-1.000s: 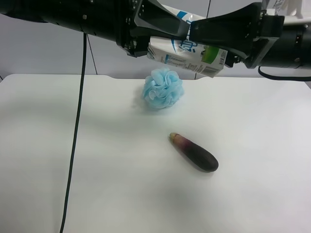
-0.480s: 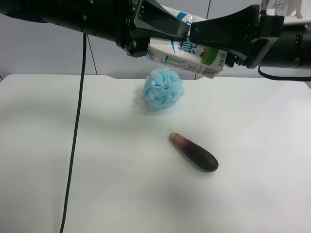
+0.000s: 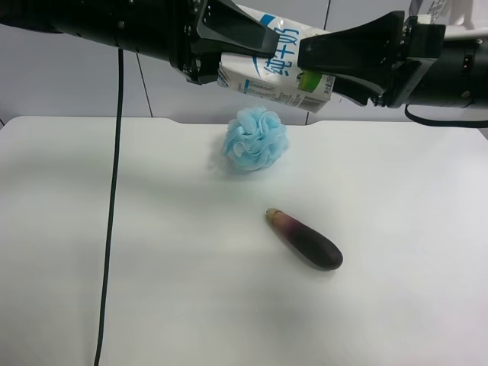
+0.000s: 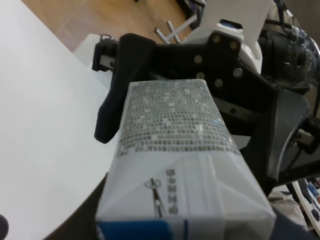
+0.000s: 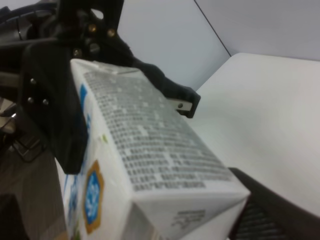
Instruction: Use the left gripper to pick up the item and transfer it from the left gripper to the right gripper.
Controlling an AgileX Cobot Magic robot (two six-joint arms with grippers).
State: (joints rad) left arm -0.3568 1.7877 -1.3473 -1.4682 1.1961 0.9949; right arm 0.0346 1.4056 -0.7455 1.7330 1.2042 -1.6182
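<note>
The item (image 3: 274, 72), a white milk carton with blue characters and a green patch, hangs high over the table's far edge. My left gripper (image 3: 248, 55), on the arm at the exterior high view's left, is shut on its gabled end. My right gripper (image 3: 319, 67) comes in from the other side and straddles the carton's other end. In the left wrist view the carton (image 4: 175, 130) runs away from the camera, and the right gripper's fingers (image 4: 112, 95) flank its far end. The right wrist view shows the carton (image 5: 150, 150) up close, with one finger (image 5: 270, 210) by its corner. Whether those fingers press on it is unclear.
A fluffy blue bath sponge (image 3: 255, 139) lies on the white table (image 3: 114, 290) just below the carton. A dark purple eggplant (image 3: 305, 238) lies nearer the middle. A black cable (image 3: 113, 191) hangs from the left arm down across the table's left part.
The right gripper's jaws have narrowed around the carton's end. The left gripper and the carton have shifted a little to the view's left and turned, showing more of the printed face.
</note>
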